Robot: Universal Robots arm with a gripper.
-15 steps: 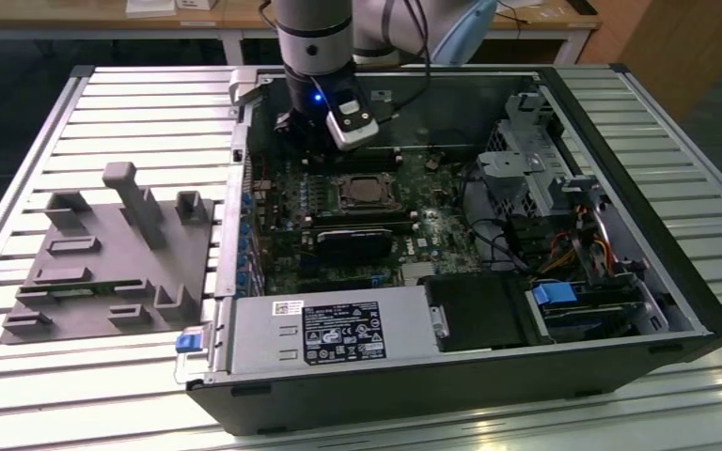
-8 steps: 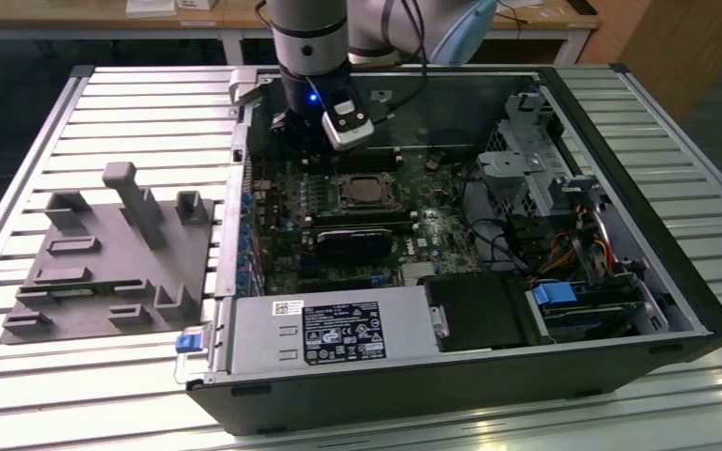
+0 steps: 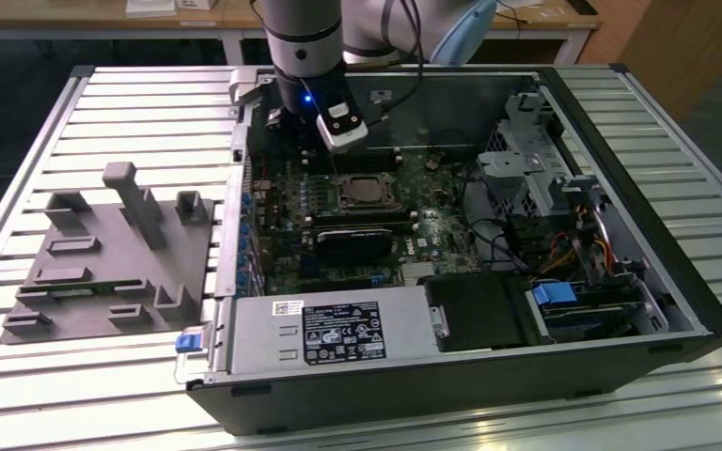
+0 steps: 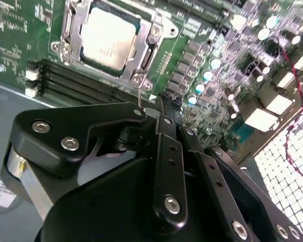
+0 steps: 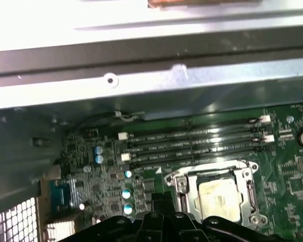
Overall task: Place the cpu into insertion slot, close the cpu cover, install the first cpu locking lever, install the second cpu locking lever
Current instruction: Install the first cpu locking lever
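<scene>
- Worktop [image 3: 98,404]: slatted metal surface that carries the whole setup.
- Computer case [image 3: 462,395]: lies open on its side on the worktop, with its inside exposed to the exterior view.
- Arm [image 3: 301,47]: comes down into the case over the far part of the board, just behind the socket area.
- Grey tray [image 3: 98,272]: moulded fixture block on the worktop, beside the case on the exterior view's left.
- Circuit board [image 3: 289,211]: green, fixed flat to the case floor.
- Hand [image 4: 162,100]: poised above the board at the socket corner nearest the memory slots. It is clenched, fingertips drawn together with no gap visible. Whether it clamps the lever cannot be told.
- Memory slots [image 4: 76,83]: long black rows running alongside the socket.
- Cover [image 4: 69,25]: silver frame plate, folded down flat over the socket.
- Insertion slot [image 4: 146,58]: dark frame visible at the chip's edge, under the cover.
- Cpu [image 4: 108,38]: seated in the insertion slot, its metal top showing through the cover's window.
- Lever [image 4: 140,93]: thin metal rod rising from the socket corner, just beside the fingertips.
</scene>
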